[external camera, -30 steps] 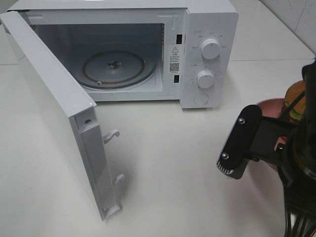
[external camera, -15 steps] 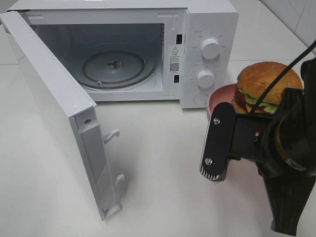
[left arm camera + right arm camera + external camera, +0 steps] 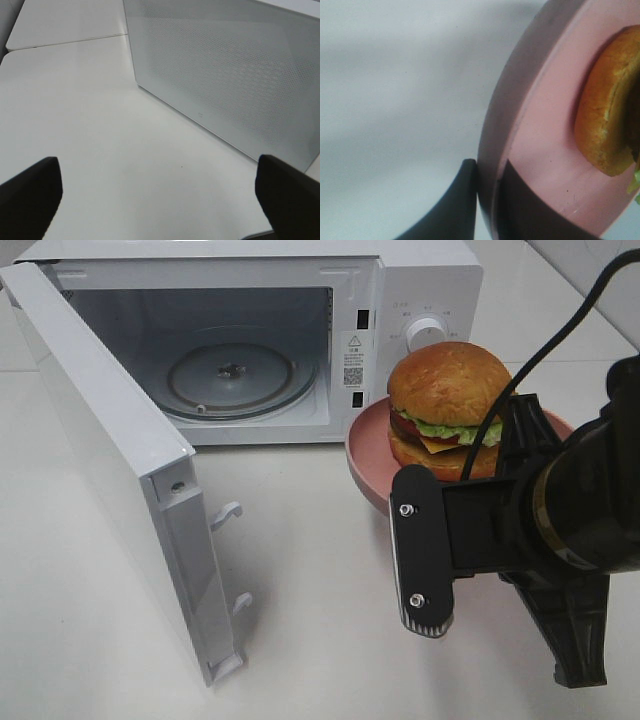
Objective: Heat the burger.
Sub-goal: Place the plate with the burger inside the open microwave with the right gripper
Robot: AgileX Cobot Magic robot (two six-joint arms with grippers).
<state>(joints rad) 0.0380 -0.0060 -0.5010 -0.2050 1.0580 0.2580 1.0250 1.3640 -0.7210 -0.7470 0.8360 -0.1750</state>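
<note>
**Overhead and wrist views.** A white box-shaped microwave oven [image 3: 430, 280] is standing across the upper part of the overhead frame. Its flat white door [image 3: 100, 430] is standing wide open toward the lower left. Inside the grey cavity, a round clear-glass turntable [image 3: 230, 375] is lying flat.

At centre right, a shallow round pink plate [image 3: 362, 450] with a smooth matte rim is holding the burger [image 3: 445, 400]. The burger is showing a glossy domed golden-brown bun over crinkled green lettuce, a yellow slice and dark red filling. Plate and burger are appearing in front of the oven's control panel, leaving one round white knob [image 3: 425, 328] partly showing above the bun.

The black right fingers [image 3: 462, 202] are pinching the plate's rim, one on the outer wall and one on the inner face, closed almost fully upon it. The black left fingers [image 3: 30, 195] are standing spread wide and holding nothing, over the tabletop near the door's finely dotted grey panel.

The smooth white tabletop [image 3: 330, 640] is carrying the oven and reflecting soft light, with a thin seam running across it in the upper part of the frame.
</note>
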